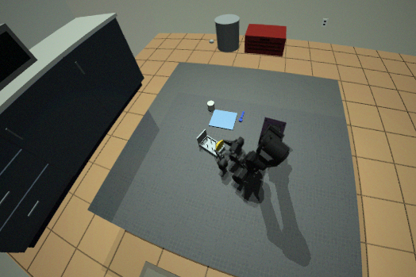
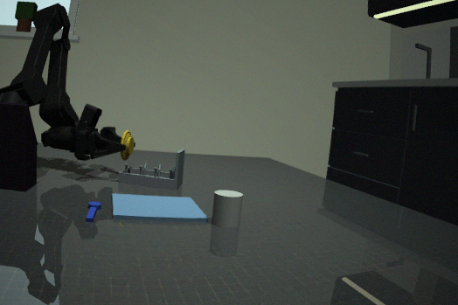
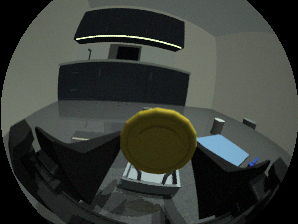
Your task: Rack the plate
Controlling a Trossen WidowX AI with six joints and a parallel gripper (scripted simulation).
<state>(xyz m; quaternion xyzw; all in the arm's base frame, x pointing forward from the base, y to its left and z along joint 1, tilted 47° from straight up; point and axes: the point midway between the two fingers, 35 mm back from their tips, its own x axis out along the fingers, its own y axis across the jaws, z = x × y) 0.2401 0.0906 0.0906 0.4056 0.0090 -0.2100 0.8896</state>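
My gripper point(image 2: 119, 144) is shut on the yellow plate point(image 2: 127, 141) and holds it upright in the air, above the near end of the grey dish rack point(image 2: 153, 172). In the top view the plate point(image 1: 219, 145) shows at the rack's point(image 1: 208, 143) right end, in front of the gripper point(image 1: 227, 144). In the wrist view the plate point(image 3: 158, 137) fills the middle, face on, with the rack's rails point(image 3: 152, 179) just below it. The plate is above the rails, not touching them.
A light blue mat point(image 2: 155, 207) lies in front of the rack, with a blue spoon point(image 2: 93, 211) at its left and a grey cup point(image 2: 227, 208) at its right. Dark cabinets point(image 2: 393, 144) stand at the right. A grey bin point(image 1: 227, 32) and red toolbox point(image 1: 265, 39) stand far off.
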